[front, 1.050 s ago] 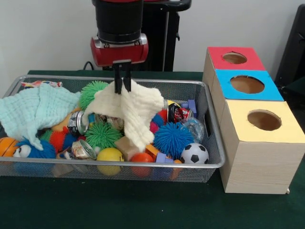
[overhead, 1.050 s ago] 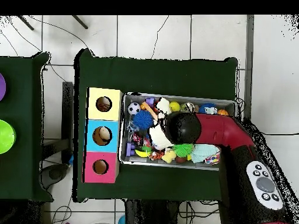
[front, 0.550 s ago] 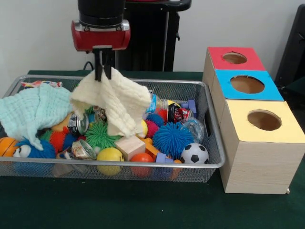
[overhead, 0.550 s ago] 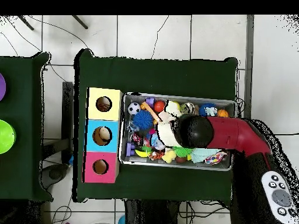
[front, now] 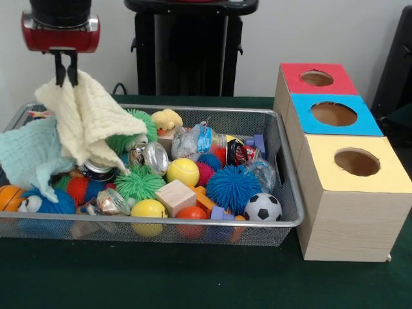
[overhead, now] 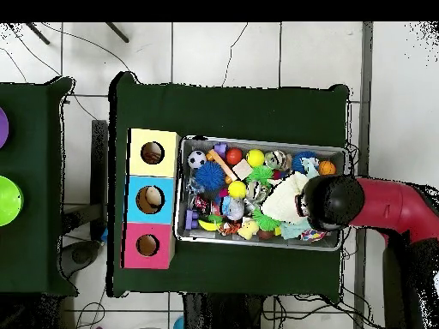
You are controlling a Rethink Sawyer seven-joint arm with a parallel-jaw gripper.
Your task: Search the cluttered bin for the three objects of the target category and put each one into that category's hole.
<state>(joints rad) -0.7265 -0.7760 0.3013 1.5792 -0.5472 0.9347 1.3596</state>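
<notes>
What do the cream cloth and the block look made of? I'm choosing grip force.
Cream cloth: seemingly soft woven cotton, matte; it drapes in crinkled folds from the gripper. Block: probably bare wood, pale tan, flat faces, unpainted.

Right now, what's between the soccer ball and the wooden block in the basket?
In the front view, a spiky blue ball sits between the soccer ball and the wooden block, a little further back, with a small purple block in front.

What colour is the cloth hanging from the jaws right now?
Pale cream-yellow cloth, plain with a waffle-like texture; the front view shows it best.
</notes>
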